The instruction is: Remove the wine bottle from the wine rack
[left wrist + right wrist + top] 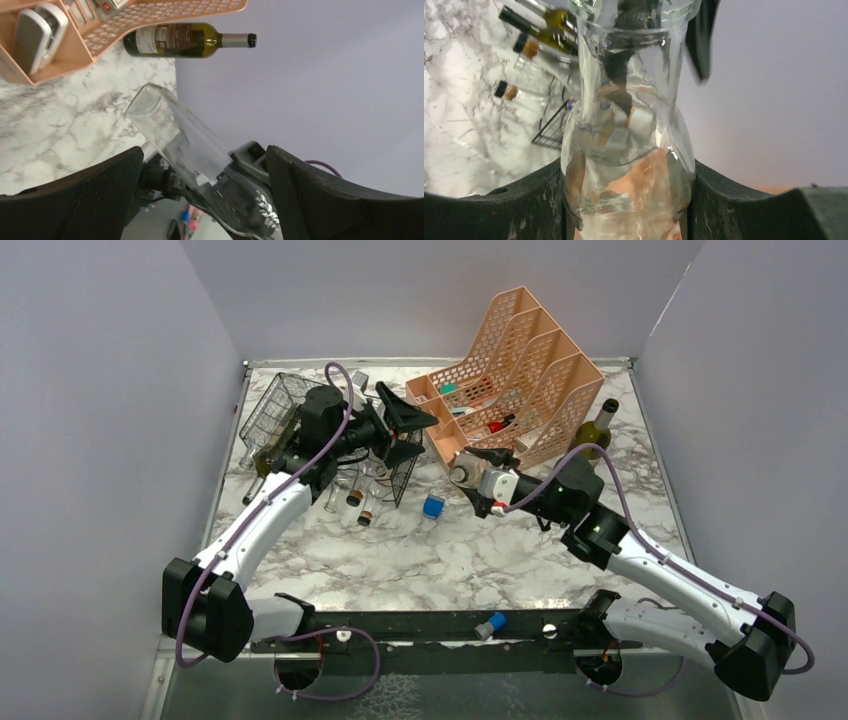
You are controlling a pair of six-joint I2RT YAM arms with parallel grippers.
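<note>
The black wire-mesh wine rack point(272, 410) lies tipped at the back left, and several corked bottles point(352, 495) poke out of it onto the marble. The right wrist view shows its corner point(549, 131) and its bottles point(546, 27). My right gripper point(472, 478) is shut on a clear glass bottle point(462, 473), off the rack, and its fingers press the bottle's shoulder point(629, 190). My left gripper point(425, 437) is wide open beside the rack. The clear bottle point(165, 120) is in front of its fingertips without touching them.
A peach perforated file organizer point(520, 370) stands at the back, holding small items. An olive-green wine bottle point(597, 427) stands by the right wall. A blue cap point(432, 506) lies mid-table, and another small blue thing point(490, 625) lies on the front rail. Grey walls close three sides.
</note>
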